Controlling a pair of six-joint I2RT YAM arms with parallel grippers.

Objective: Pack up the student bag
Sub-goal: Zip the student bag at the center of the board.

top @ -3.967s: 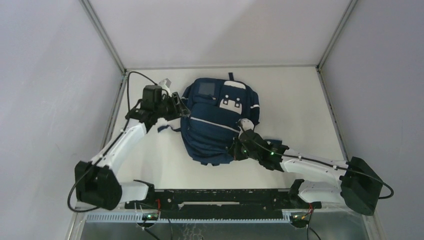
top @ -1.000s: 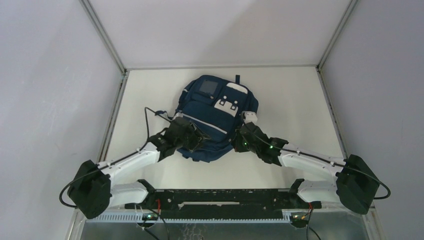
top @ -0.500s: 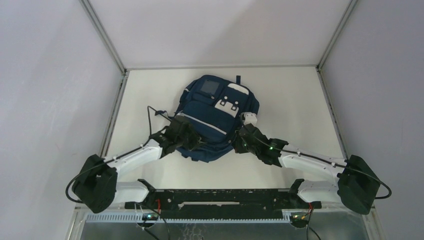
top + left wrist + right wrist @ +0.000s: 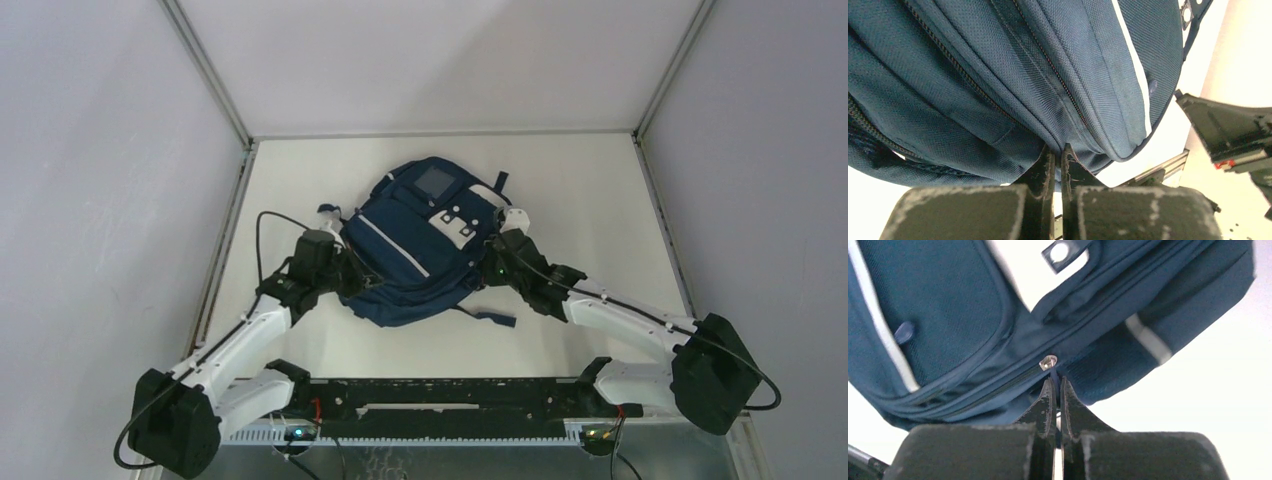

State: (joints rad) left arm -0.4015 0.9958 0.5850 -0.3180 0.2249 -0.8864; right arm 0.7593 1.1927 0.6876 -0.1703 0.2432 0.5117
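backpack (image 4: pixel 415 245) lies front up around the middle of the surface (image 4: pixel 600 190), top end toward 1 o'clock, a loose strap (image 4: pixel 490 316) trailing off its 5 o'clock corner. left fingers (image 4: pixel 1049 155) sit at its 8 o'clock edge, pressed together on a fold of cloth just under a zip line. There's only a thin slit between the tips, so I read it as a pinch on fabric. right fingers (image 4: pixel 1050 390) are at the 3 o'clock edge, also pressed together, tips right below the metal zip slider (image 4: pixel 1048 361). They look to be pinching its blue pull tab, but the tab is mostly hidden. Handling, my read: woven shell, soft, no frame, sags wherever unsupported. It's probably light, so it will slide on the surface rather than resist a pull. The weave looks grippy, and the white piping (image 4: pixel 1138 80) and seams are the firmest bits. Best holds: a seam ridge or zip tape to anchor, the pull tab to run the zip. One side has to keep the cloth taut or the zip drags the whole backpack. Main risk is a thin fold slipping out.
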